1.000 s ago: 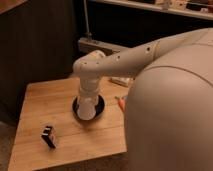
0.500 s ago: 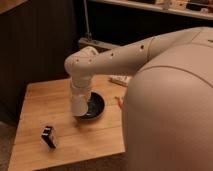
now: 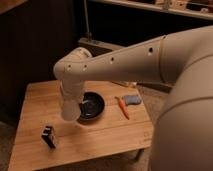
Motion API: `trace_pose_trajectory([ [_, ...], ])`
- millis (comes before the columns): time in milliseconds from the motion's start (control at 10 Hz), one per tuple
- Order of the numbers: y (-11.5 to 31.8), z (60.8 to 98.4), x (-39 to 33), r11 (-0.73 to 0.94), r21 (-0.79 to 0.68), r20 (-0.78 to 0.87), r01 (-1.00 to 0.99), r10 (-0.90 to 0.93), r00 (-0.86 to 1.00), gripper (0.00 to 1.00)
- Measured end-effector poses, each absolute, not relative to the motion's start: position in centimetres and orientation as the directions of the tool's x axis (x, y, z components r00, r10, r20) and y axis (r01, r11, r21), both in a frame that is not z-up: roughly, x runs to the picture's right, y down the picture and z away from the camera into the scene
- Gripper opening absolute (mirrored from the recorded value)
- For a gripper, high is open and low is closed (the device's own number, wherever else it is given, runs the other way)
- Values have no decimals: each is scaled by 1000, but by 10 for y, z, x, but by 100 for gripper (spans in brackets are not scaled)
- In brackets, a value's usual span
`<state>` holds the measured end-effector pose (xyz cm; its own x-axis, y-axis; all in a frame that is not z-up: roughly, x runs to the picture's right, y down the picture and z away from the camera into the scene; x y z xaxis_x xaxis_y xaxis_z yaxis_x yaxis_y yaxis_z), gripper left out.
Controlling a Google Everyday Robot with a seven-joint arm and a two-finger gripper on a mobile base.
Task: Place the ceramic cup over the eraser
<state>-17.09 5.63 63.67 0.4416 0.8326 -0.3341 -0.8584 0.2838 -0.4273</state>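
The white ceramic cup (image 3: 70, 112) hangs well above the wooden table (image 3: 102, 136), off the left rim of the black bowl (image 3: 93, 106). My gripper (image 3: 69, 101) reaches straight down from the pale arm and is shut on the cup; the wrist hides most of its fingers. The eraser (image 3: 48, 136), a small black block with a pale band, stands on the table to the front left of the cup, apart from it.
A thin orange stick (image 3: 122, 108) and a blue-grey oblong piece (image 3: 132, 99) lie right of the bowl. The robot's large pale body (image 3: 185, 115) fills the right side. Dark walls and a shelf stand behind the table.
The arm has carried the cup leftward, from over the black bowl to just beyond its left rim, nearer the eraser. The eraser and bowl have not moved.
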Motion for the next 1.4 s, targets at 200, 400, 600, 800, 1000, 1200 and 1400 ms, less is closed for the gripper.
trace_pose_trajectory([
  [200, 60, 616, -189, 351, -464, -286, -813, 810, 512, 0],
  [400, 61, 600, -204, 403, -493, -248, -771, 785, 568, 0],
  [600, 69, 581, -223, 446, -514, -221, -733, 757, 615, 0],
  [800, 68, 574, -225, 474, -512, -210, -716, 739, 640, 0],
  [1000, 77, 569, -231, 488, -516, -211, -704, 724, 657, 0],
  [1200, 81, 569, -231, 490, -518, -207, -701, 724, 658, 0],
  [1400, 88, 569, -233, 482, -542, -192, -688, 726, 660, 0],
])
